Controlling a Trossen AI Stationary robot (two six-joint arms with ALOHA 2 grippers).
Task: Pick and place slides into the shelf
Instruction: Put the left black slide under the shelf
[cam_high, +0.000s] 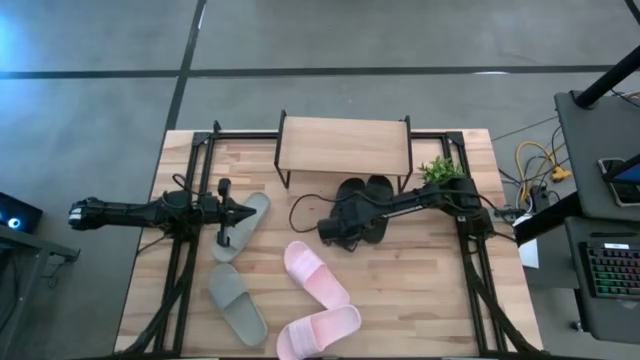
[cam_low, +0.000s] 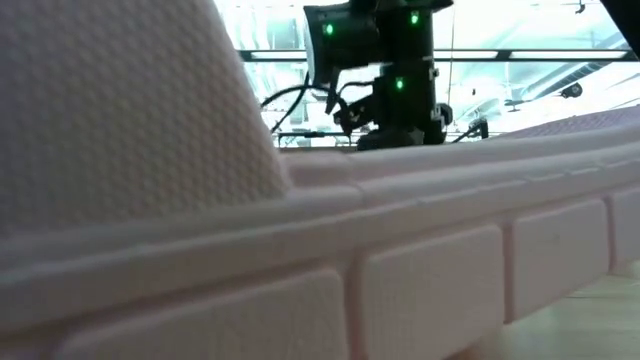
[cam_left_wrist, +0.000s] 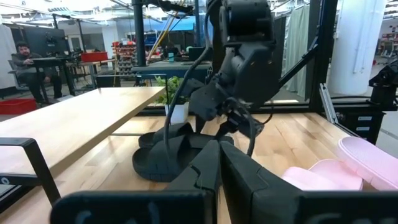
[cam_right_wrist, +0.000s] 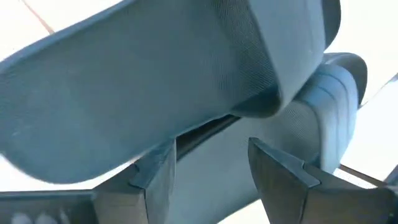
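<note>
Two dark fingers (cam_right_wrist: 155, 174) of the right gripper (cam_high: 345, 228), spread wide, straddle the black slides (cam_high: 362, 200); whether they yet press the foam cannot be told. The pair lies on the tabletop (cam_high: 440, 290) just in front of the shelf (cam_high: 343, 146), its toes reaching under the front edge of the plank. The left gripper (cam_high: 222, 215), fingers pressed together and holding nothing, hangs beside one grey-green slide (cam_high: 250, 215). A second grey-green slide (cam_high: 236, 300) and two pale pink slides (cam_high: 315, 275) lie loose nearer the table's front edge. No slide rests on the plank. By this evidence the black pair is not yet in hand and all six slides await placing.
</note>
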